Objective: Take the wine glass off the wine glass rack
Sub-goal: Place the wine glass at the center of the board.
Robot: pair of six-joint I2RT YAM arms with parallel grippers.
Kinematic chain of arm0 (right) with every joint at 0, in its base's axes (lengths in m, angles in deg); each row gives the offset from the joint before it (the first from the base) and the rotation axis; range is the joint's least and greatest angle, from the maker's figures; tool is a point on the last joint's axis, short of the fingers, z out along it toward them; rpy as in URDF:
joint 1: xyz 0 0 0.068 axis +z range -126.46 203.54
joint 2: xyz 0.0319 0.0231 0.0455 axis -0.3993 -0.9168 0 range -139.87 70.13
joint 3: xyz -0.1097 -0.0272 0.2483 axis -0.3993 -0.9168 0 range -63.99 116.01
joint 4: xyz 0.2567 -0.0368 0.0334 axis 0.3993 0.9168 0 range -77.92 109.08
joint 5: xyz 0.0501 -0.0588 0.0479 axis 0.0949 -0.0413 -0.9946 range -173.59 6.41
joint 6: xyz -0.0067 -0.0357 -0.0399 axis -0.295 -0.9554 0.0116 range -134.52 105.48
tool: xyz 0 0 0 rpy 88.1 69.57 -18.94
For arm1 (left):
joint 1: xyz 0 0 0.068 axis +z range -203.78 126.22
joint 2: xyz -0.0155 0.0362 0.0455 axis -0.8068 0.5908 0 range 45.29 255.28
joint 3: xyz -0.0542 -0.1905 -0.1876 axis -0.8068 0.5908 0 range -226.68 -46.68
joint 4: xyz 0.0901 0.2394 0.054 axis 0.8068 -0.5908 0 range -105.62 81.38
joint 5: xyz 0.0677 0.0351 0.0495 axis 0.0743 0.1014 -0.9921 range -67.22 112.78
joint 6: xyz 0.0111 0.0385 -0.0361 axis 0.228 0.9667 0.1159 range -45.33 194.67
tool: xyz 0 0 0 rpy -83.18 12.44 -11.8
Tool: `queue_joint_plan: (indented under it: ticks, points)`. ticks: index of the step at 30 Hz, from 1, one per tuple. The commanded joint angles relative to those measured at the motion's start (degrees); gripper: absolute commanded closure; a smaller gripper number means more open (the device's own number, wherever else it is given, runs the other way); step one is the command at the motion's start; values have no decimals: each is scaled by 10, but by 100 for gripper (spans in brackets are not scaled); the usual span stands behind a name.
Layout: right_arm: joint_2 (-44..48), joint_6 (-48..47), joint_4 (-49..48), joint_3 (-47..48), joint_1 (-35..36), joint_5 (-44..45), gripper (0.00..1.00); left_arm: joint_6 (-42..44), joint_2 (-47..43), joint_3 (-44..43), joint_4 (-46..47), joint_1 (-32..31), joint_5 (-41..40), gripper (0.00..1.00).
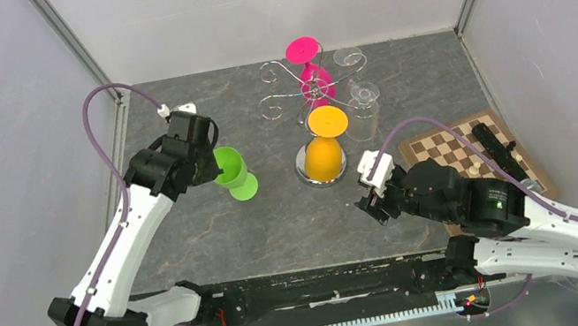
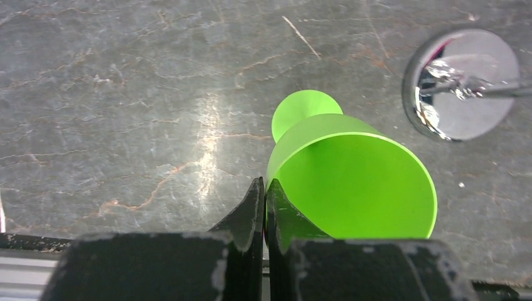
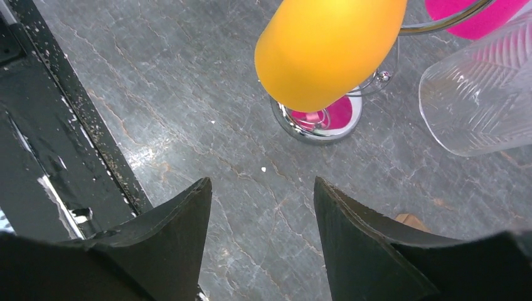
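L fingers (image 2: 256,210) clamped on green wine glass (image 2: 351,182) rim; glass tilted, off the rack (image 2: 467,116), just left of it, foot toward bench (image 1: 190,234). R fingers (image 1: 368,201) spread wide, nothing between, near hanging orange glass (image 1: 323,157).

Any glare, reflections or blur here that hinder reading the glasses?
Top view: even light, sharp, but the clear glasses nearly vanish against the table. Left wrist: a glare streak on the table beside the green glass; the rack's mirrored base shows reflections. Right wrist: the orange glass is close and soft-edged; the base mirrors pink.
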Motion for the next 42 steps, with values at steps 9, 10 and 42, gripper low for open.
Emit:
queue_joint_plan:
  ticks: [9,10,42]
  points:
    - [59,64,-17,-43,0,-10,35,80,83,-31,80,170,38,98]
    - [62,65,-17,-45,0,-14,35,83,89,-33,82,185,47,98]
    - [108,96,-29,-86,0,-14,34,110,208,-32,143,317,55,98]
